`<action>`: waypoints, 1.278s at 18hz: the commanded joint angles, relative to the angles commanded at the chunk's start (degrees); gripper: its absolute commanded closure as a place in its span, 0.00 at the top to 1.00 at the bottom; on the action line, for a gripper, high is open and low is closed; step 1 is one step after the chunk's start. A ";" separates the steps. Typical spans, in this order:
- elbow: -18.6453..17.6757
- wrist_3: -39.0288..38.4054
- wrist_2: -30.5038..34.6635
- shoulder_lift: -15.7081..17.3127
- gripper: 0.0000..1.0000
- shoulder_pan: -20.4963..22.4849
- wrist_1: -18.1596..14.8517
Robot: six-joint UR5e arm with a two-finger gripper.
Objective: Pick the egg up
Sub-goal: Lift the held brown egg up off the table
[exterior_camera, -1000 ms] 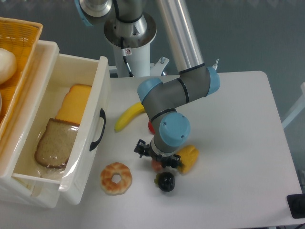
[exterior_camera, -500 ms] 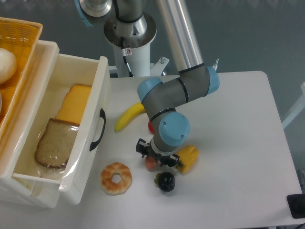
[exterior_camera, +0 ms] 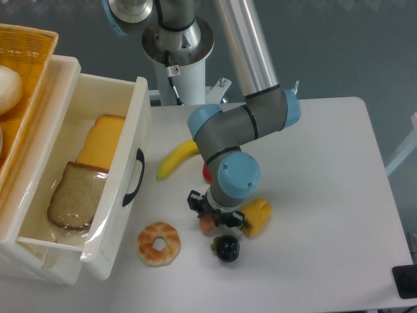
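Note:
The egg (exterior_camera: 207,223) is a small pinkish-tan ball on the white table, showing just below the wrist of my arm. My gripper (exterior_camera: 211,216) points straight down over it, with its black fingers close on either side of the egg. The wrist body hides most of the fingers, so whether they press on the egg does not show. The egg rests low, at table height, between the donut and the yellow bell pepper.
A yellow bell pepper (exterior_camera: 258,216) lies right of the egg and a black round fruit (exterior_camera: 227,248) just below it. A glazed donut (exterior_camera: 158,243), a banana (exterior_camera: 176,158) and a red round fruit (exterior_camera: 206,172) lie nearby. An open white drawer (exterior_camera: 133,163) holds bread and cheese.
The gripper's fingers have drawn closer together around the egg, and the egg has shifted slightly left and up beneath the wrist. The arm has hardly moved otherwise.

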 joint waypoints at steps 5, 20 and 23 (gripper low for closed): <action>0.62 12.10 -1.84 3.95 0.17 -0.18 -0.09; 0.80 34.81 2.72 10.90 0.15 -2.29 -1.14; 0.80 34.63 2.46 10.99 0.15 -2.29 -1.32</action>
